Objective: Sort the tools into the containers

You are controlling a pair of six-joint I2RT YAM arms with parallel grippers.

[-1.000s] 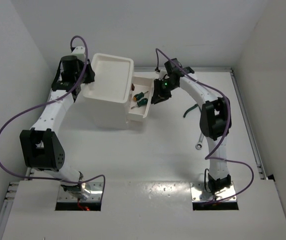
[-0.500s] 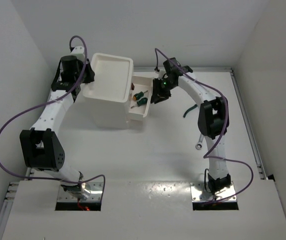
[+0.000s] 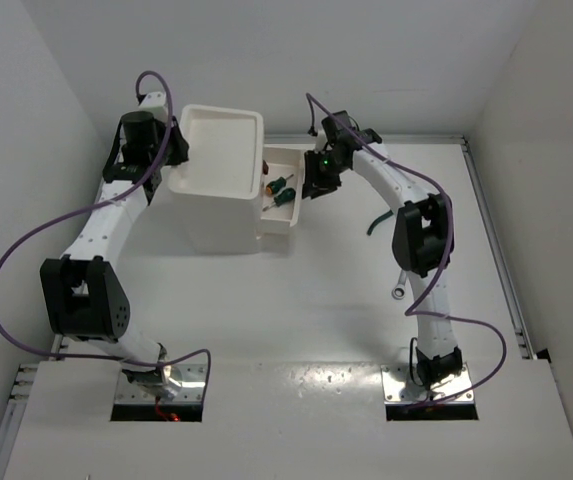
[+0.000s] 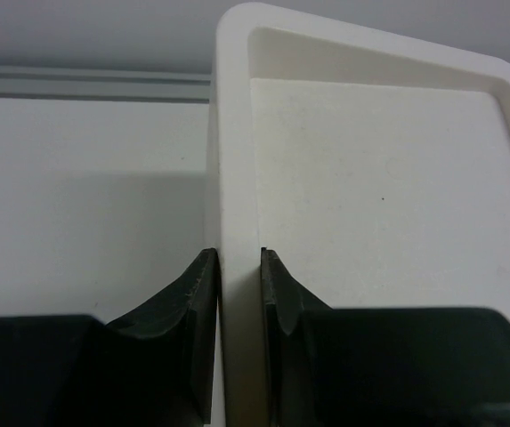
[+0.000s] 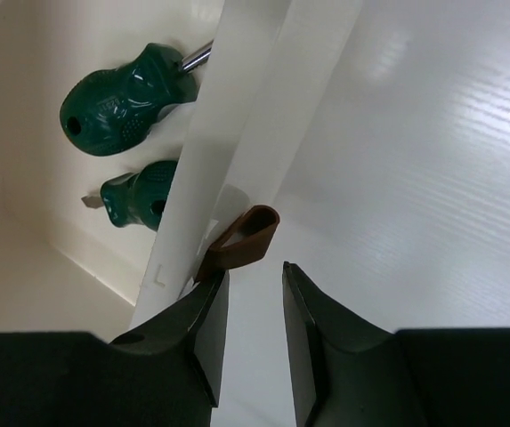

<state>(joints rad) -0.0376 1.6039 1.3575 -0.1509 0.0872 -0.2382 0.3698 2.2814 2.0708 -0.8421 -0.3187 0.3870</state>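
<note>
The white cabinet [image 3: 211,205] stands at the back left, with its shallow tray top [image 3: 221,148] bare. My left gripper [image 3: 174,152] is shut on the tray's left rim [image 4: 237,178]. A drawer [image 3: 288,160] stands partly open on the cabinet's right side, and two green-handled screwdrivers [image 3: 282,193] lie in it; they also show in the right wrist view [image 5: 125,102]. My right gripper [image 5: 255,271] is slightly open at the drawer front, and its left finger [image 5: 203,320] touches just below the dark red handle [image 5: 241,240], holding nothing. In the top view it [image 3: 312,186] sits against the drawer's outer end.
Green-handled pliers [image 3: 379,222] lie on the table left of the right arm's elbow. A silver wrench [image 3: 401,285] lies near the right forearm, partly hidden by it. The other tools are out of view. Walls close in on the left, back and right.
The right gripper has moved only a little at the drawer front, and the drawer is open about as far as before. The left gripper has kept its hold on the rim.
</note>
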